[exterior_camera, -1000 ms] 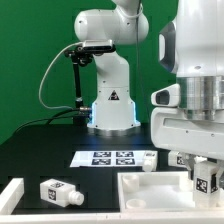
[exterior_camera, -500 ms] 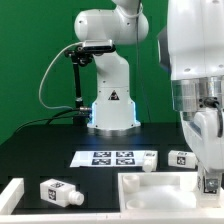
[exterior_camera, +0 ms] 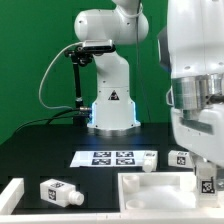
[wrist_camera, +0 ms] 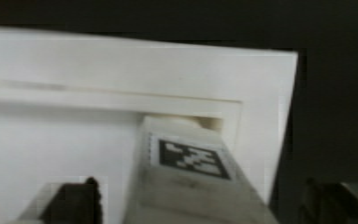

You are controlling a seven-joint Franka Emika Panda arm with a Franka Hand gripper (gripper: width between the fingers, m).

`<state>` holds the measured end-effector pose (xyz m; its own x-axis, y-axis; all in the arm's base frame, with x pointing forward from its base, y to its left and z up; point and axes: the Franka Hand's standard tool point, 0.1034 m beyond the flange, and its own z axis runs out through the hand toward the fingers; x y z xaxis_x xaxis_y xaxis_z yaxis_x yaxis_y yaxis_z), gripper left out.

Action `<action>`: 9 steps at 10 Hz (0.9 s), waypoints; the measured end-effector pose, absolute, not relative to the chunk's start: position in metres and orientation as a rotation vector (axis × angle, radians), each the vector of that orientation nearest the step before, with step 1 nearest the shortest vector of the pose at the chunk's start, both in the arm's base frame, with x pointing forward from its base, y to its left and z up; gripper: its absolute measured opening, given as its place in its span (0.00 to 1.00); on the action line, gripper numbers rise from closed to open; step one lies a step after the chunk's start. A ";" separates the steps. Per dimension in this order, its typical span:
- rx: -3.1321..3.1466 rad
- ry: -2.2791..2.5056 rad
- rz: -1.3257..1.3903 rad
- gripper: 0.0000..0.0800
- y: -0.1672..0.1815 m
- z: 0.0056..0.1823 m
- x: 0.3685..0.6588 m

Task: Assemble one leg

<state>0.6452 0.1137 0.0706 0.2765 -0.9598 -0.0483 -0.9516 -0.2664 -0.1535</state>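
Black table [exterior_camera: 40,160]: end effector [wrist_camera: 202,205] open around leg [wrist_camera: 197,165] (tagged) over tabletop corner [wrist_camera: 87,120].

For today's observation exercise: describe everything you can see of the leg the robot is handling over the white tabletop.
The leg is a white block, plastic-looking, with a black-and-white square tag on its visible face. In the wrist view it sits between the dark fingers of the gripper, its far end at a corner of the rimmed tabletop. In the exterior view it is mostly in sight below the gripper; a tag shows.

A robotics lab: green backdrop [exterior_camera: 30,60], black table [exterior_camera: 50,150], white robot arm [exterior_camera: 108,70] at centre, tagged marker board [exterior_camera: 112,157] below it.
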 end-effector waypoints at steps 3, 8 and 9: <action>-2.588 1.489 -0.099 0.81 0.118 0.085 0.643; -3.035 0.455 -0.251 0.81 0.114 0.063 0.645; -3.025 0.497 -0.252 0.81 0.114 0.064 0.646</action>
<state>0.6460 0.1143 0.0641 0.9344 -0.3230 0.1501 -0.3123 -0.9457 -0.0906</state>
